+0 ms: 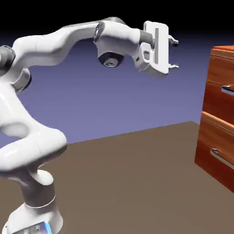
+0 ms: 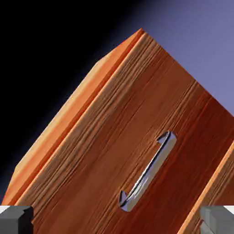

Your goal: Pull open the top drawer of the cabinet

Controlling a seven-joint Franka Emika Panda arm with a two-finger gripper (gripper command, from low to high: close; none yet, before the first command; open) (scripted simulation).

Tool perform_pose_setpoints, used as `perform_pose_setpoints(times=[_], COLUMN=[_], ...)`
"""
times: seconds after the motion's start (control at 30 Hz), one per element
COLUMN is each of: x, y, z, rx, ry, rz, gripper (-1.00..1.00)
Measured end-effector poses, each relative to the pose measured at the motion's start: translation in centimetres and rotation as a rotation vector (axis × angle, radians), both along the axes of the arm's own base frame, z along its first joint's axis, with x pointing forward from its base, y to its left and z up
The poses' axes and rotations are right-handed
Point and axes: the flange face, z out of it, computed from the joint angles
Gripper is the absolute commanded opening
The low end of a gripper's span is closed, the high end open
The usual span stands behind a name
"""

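Pincer (image 1: 173, 54) stood wide open, nothing between its tips, well apart from the cabinet (image 1: 218, 87). Top drawer (image 2: 137, 137) lay ahead of it, toward the exterior view's right and somewhat lower; its bar handle (image 2: 148, 172) was ungripped. Drawer front appeared closed. Judged progress: approach only, no pulling done. Left to do: reach handle, align, grip, draw open.

The exterior view looks across from beside my arm (image 1: 43, 43), standing back; the cabinet (image 1: 218, 109) enters at 3 o'clock. The hand view, rolled, faces the cabinet front from nearer. Both share its upper handle (image 1: 228, 90) (image 2: 147, 172).
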Motion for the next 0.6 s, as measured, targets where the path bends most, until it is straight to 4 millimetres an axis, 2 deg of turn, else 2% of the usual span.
perform_pose_setpoints(times=[0.13, 0.3, 0.47, 0.6], x=[2.8, 6.8, 11.3, 14.9], y=[0.7, 1.0, 0.2, -1.2], z=[-0.9, -3.0, -6.3, -9.7], rx=[0.07, 0.163, 0.265, 0.357], ry=[-0.052, -0.107, -0.154, -0.19], rz=[0.007, 0.025, 0.045, 0.059], gripper=[0.0, 0.0, 0.0, 0.0])
